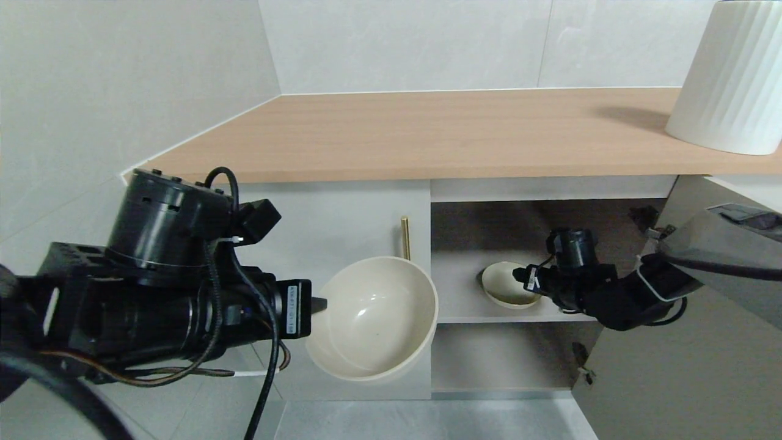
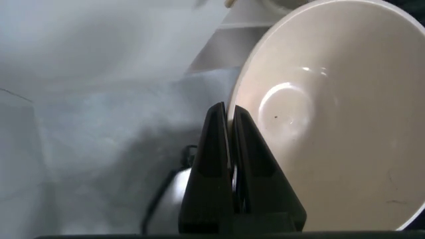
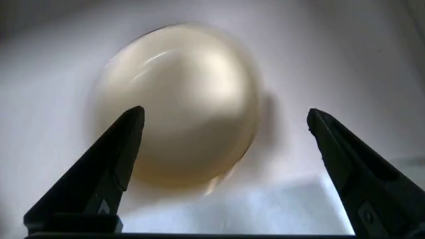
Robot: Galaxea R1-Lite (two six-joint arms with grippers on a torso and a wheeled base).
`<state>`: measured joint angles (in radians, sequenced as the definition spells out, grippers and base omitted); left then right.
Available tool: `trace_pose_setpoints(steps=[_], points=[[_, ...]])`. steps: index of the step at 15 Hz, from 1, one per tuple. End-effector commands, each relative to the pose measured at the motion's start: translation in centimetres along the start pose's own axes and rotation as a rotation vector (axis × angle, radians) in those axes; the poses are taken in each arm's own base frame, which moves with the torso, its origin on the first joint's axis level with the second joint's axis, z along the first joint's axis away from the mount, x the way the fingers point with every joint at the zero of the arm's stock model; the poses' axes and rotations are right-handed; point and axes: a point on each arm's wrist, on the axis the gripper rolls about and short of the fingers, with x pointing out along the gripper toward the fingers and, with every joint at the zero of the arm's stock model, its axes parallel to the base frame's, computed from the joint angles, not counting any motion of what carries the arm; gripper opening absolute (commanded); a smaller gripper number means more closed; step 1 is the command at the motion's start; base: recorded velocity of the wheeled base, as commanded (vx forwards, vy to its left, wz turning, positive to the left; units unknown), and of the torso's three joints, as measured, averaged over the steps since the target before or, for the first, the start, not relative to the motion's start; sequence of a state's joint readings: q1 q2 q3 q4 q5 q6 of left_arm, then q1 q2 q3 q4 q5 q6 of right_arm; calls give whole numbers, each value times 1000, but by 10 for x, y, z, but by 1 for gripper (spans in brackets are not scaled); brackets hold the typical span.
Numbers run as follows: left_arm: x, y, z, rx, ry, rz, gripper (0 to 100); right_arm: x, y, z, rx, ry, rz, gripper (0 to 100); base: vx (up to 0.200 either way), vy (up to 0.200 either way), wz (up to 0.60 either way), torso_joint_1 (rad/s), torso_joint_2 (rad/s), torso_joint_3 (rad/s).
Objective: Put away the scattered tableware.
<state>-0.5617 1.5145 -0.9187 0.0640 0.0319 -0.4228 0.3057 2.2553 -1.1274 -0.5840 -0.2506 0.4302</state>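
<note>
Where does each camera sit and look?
Head view: on the head, looking down at counter and open cabinet; both arms show.
Left wrist view: on left arm, facing the big bowl; the left gripper pinches its rim.
Right wrist view: on right arm, facing the small bowl; right gripper open before it.
Shared: head and left wrist show the big bowl.

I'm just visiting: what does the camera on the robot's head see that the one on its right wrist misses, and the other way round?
Head view alone: the light wooden countertop, a white ribbed object on it, and the left pincer shut on the rim of a large cream round bowl. Right wrist view alone: the right pincer's two black fingers spread wide apart. Both: the small cream round bowl on the white cabinet shelf.
</note>
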Motion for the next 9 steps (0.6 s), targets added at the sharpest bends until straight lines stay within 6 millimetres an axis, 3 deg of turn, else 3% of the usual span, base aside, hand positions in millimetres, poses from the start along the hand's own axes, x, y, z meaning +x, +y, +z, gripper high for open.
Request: trace_pose_setpoints(steps=[1, 3, 5, 7, 9], points=[[43, -9, -13, 74, 101, 62, 0, -105, 25, 29, -73, 46, 201, 100, 0, 0, 0, 0, 0, 0], [67, -14, -27, 140, 158, 132, 0, -159, 35, 37, -121, 110, 295, 100, 0, 0, 0, 0, 0, 0], [81, -19, -36, 171, 173, 176, 0, -199, 45, 31, -196, 195, 380, 100, 0, 0, 0, 0, 0, 0], [91, -26, -47, 206, 188, 203, 0, -219, 53, 22, -269, 257, 433, 100, 0, 0, 0, 0, 0, 0], [95, -38, -59, 265, 174, 257, 0, -226, 65, 3, -324, 311, 476, 100, 0, 0, 0, 0, 0, 0]])
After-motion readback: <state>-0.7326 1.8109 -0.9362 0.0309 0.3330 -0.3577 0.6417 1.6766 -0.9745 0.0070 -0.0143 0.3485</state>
